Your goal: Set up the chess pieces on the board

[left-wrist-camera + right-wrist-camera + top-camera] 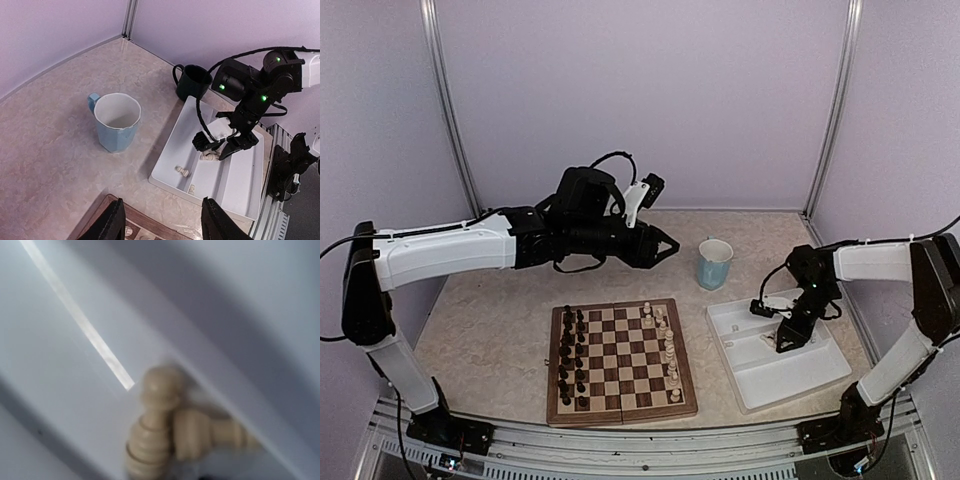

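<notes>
Closest up: two small cream-white turned chess pieces (150,440), crossed, lying in white rectangular plastic tray (235,185) directly beneath right end effector (217,150); seems parted, empty. Farther off, open left end effector (160,220), beyond brown checked wooden chessboard (620,370).

A pale blue mug (714,263) stands upright on the marbled desk (490,310), near the far corner of a white plastic tray (800,372). A dark mug (192,82) sits just beyond the tray's far end.

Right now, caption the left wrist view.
Right claw over white plastic tray of cream-white chess pieces, beside pale-blue mug.
</notes>
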### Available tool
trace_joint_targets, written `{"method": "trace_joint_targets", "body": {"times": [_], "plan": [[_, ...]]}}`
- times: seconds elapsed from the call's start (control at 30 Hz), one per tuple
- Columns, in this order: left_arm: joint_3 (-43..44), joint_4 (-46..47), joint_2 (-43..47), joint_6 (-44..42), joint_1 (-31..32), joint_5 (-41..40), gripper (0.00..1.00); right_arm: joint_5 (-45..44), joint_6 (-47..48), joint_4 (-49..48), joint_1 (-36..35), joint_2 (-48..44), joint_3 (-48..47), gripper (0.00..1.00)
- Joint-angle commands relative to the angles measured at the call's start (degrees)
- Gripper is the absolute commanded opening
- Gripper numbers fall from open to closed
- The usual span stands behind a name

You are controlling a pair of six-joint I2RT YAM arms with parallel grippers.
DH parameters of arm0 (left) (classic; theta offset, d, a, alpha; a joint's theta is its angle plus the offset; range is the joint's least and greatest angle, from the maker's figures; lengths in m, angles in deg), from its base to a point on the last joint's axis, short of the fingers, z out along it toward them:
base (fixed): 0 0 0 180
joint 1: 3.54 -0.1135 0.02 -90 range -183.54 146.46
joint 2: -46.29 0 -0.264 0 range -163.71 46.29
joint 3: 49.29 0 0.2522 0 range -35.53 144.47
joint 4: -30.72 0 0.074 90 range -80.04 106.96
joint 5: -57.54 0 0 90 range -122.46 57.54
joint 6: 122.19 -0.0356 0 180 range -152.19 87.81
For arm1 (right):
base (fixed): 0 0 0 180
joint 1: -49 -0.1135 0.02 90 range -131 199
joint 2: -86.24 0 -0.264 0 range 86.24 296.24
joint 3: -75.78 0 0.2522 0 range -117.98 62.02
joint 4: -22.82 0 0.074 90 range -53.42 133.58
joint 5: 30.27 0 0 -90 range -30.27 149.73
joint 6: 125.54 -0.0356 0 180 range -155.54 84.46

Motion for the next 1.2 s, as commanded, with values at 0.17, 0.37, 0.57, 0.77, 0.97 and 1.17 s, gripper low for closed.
{"method": "trace_joint_targets", "body": {"times": [0.17, 0.37, 0.57, 0.77, 0.97, 1.17], "plan": [[-0.6, 5.9, -1.2, 2.5, -5.1, 5.8, 0.52, -3.3, -3.3, -4.8, -5.7, 4.4, 1.4, 0.25], [-0.6, 5.3, -2.3, 2.5, -6.0, 6.6, 0.52, -2.7, -2.3, -6.0, -6.3, 3.3, 0.4, 0.14], [-0.1, 4.7, -3.2, 0.7, -5.7, 9.9, 0.52, 1.8, 0.7, -1.6, -6.3, -2.7, -1.7, 0.08], [0.8, 8.5, -7.0, 3.6, -3.8, 16.0, 0.52, 7.0, 2.4, -4.0, -6.3, -9.7, -0.3, 0.03], [5.0, 8.4, -13.3, 4.4, -0.6, 18.2, 0.51, 6.4, 1.7, -6.3, -6.2, -9.4, 2.1, 0.03], [5.0, 8.3, -13.5, 4.8, 0.0, 16.7, 0.51, 5.4, 1.2, -3.2, -6.2, -6.5, 0.6, 0.2]]}}
